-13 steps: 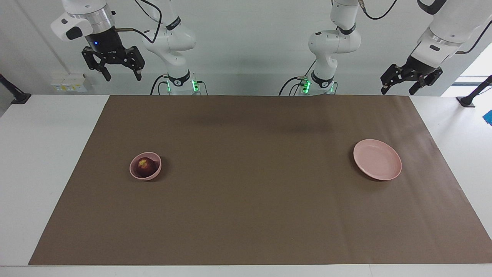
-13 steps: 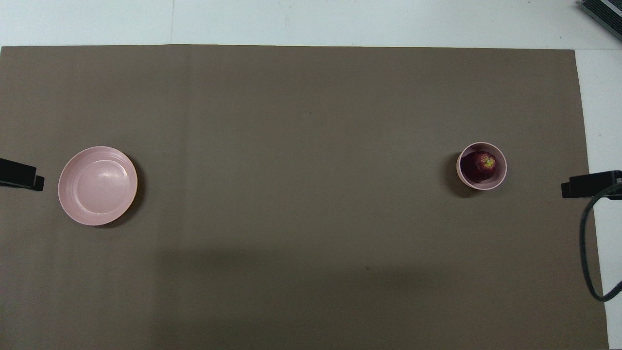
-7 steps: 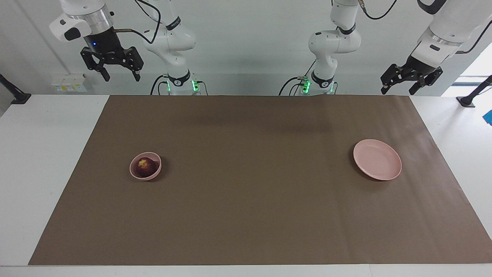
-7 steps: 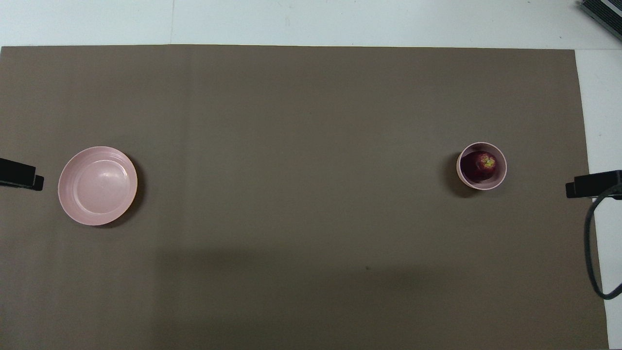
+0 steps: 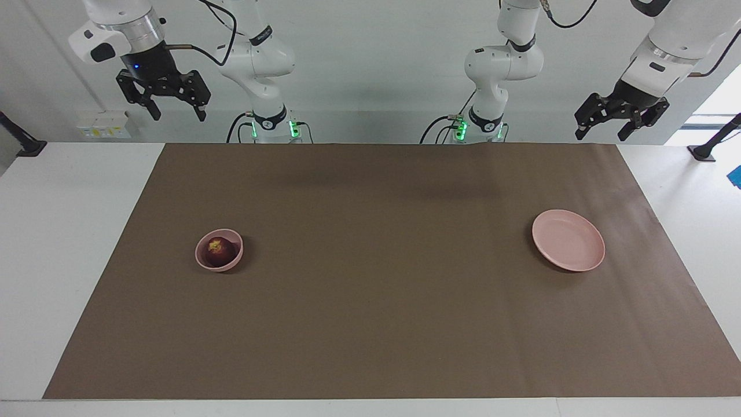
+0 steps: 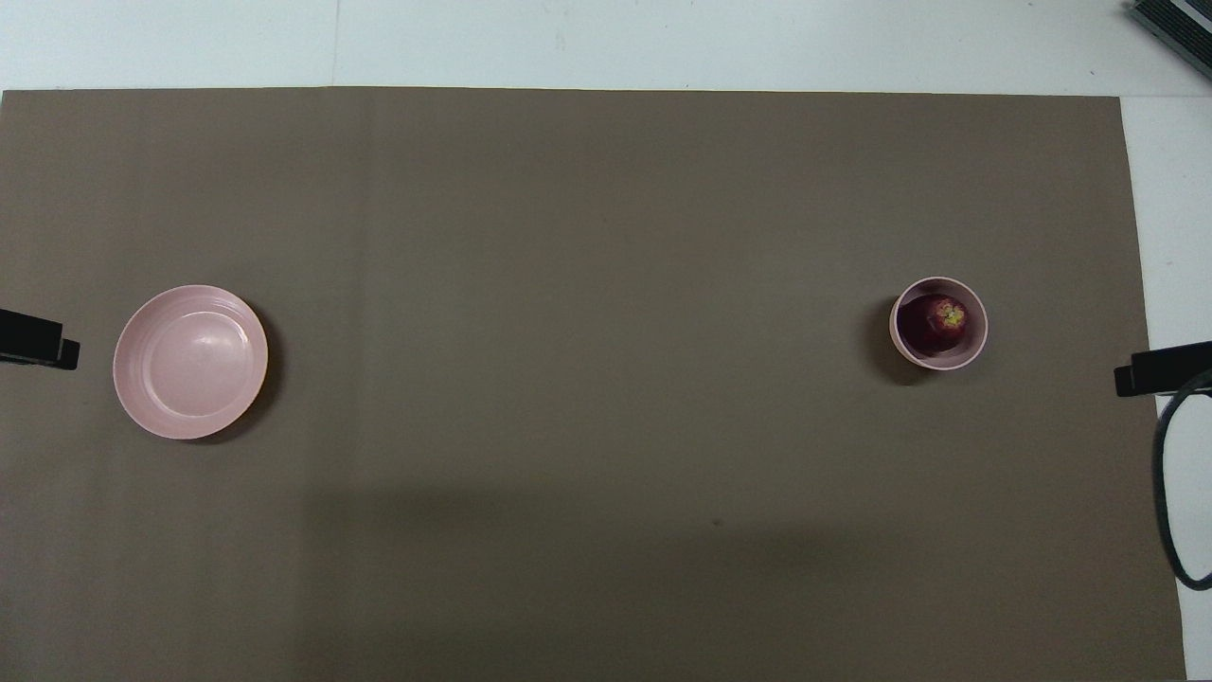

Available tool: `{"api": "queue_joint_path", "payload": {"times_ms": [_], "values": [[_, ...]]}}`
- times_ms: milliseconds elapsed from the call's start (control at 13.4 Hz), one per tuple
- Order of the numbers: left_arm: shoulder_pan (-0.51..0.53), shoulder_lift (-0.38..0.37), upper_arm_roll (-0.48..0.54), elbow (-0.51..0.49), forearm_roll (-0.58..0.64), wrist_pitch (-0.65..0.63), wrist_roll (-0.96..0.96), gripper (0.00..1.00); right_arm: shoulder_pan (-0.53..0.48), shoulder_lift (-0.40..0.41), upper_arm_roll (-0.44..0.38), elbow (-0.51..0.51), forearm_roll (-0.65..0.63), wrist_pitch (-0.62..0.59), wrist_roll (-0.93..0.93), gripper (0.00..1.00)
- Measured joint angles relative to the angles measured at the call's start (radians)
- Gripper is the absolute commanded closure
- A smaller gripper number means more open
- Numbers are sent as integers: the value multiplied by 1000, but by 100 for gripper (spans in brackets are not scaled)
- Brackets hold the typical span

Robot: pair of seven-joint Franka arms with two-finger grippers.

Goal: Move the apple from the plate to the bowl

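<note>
apple (image 5: 220,251) sits in bowl (image 5: 219,249), plate (image 5: 568,240) bare, task judged complete; left gripper (image 5: 621,119) and right gripper (image 5: 164,99) hang high, spread, empty.

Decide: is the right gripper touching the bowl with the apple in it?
Apart. The facing view shows the right gripper open, high above the table, while the bowl sits on the mat holding the apple.
</note>
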State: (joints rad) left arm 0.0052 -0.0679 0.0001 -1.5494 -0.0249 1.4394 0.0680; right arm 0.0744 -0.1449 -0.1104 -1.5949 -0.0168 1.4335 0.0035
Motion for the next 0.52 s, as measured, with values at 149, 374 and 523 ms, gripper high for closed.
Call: {"api": "queue_joint_path", "payload": {"times_ms": [149, 374, 523], "values": [[0, -1, 0, 0, 0, 0, 0, 0, 0, 0, 1, -1, -3, 0, -1, 0], [0, -1, 0, 0, 0, 0, 0, 0, 0, -1, 1, -1, -15, 4, -1, 0], [0, -1, 0, 0, 0, 0, 0, 0, 0, -1, 1, -1, -18, 21, -2, 0]]}}
